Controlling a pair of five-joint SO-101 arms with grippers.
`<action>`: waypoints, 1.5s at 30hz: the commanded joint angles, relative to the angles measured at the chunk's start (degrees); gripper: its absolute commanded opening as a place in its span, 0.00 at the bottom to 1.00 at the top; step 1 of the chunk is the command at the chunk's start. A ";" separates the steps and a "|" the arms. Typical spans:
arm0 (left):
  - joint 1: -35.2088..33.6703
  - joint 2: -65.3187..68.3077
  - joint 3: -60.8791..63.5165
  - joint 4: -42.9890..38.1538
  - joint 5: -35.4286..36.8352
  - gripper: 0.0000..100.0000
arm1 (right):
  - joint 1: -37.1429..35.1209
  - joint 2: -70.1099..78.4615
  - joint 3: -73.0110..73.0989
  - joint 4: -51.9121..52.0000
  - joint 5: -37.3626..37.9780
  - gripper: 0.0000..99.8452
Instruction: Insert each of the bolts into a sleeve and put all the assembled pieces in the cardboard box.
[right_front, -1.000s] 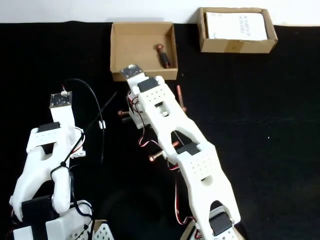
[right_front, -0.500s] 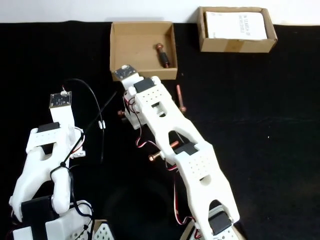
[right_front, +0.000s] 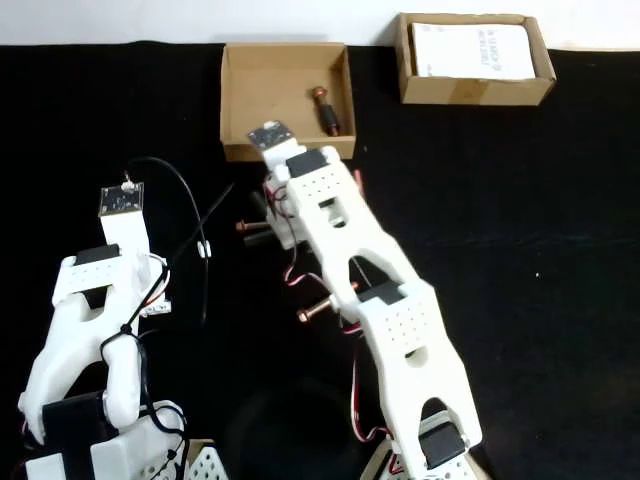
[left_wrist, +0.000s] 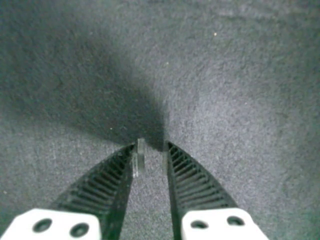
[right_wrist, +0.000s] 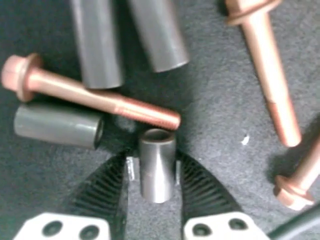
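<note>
Straddling the sleeve (right_wrist: 157, 172) with jaws slightly parted, unclamped, the right gripper (right_wrist: 153, 161) lies along its long axis, mouth toward the bolt (right_wrist: 90, 95)

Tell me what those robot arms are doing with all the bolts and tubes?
The right gripper is down among loose bolts and grey sleeves on the table, its fingers either side of one sleeve lying there. The left gripper is empty, over bare table. One finished piece already lies in the cardboard box; the rest are not yet put together.
</note>
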 joint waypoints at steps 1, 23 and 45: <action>-0.66 -0.13 -1.54 0.18 -0.18 0.08 | 0.75 -0.48 -1.80 0.04 0.26 0.01; 16.92 0.48 -36.09 24.88 27.25 0.20 | 24.22 -38.02 -5.93 22.37 0.44 0.01; 30.02 53.05 -92.88 44.04 54.77 0.23 | 32.04 -44.35 0.48 12.00 -4.66 0.01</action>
